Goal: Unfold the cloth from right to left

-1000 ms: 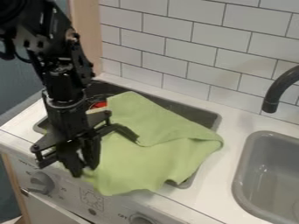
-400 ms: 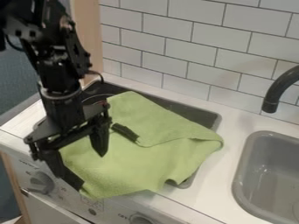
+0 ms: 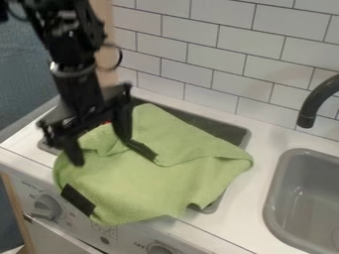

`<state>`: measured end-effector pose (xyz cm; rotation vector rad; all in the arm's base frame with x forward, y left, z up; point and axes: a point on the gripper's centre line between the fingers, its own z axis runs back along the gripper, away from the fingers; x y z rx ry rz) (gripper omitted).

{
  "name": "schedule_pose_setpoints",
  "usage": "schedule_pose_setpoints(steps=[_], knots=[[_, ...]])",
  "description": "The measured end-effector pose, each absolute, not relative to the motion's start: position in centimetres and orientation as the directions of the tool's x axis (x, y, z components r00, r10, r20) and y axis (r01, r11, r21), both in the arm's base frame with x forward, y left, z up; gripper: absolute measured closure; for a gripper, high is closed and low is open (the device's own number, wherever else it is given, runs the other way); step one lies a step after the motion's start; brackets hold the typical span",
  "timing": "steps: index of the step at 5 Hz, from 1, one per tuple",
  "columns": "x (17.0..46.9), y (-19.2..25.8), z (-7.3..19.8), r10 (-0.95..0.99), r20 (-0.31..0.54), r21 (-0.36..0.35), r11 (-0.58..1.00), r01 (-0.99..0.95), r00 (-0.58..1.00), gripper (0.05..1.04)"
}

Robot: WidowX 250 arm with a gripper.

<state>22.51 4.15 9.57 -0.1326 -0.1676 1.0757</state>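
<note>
The green cloth's near edge laps over the front of the white counter, above the control panel with its knob. A black patch lies on its near left corner. The rest of the cloth covers much of the dark recessed tray, with a 2nd patch beside the crease across its middle.

Over the cloth's left part hangs the gripper, its 2 fingers spread wide, pinching nothing that I can see. The leftward spread looks mostly done. If it suffices, lift straight up, fingers apart, so neither tip snags the cloth and folds it back. If the crease needs more, pinch 1 layer only and pull low, slow and leftward. Too much pull toward the front could slide the overhanging edge off.
</note>
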Motion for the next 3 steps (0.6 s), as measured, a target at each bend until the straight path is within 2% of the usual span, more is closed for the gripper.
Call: schedule_pose_setpoints(steps=[1,2,3], knots=[[25.3,3.9,11.9,0.860,0.110,-0.225,0.510,-0.830,0.498,0.085],[27.2,3.1,12.1,0.838,0.117,-0.203,0.545,-0.813,0.533,0.085],[27.1,3.1,12.1,0.842,0.111,-0.200,0.539,-0.818,0.528,0.085]])
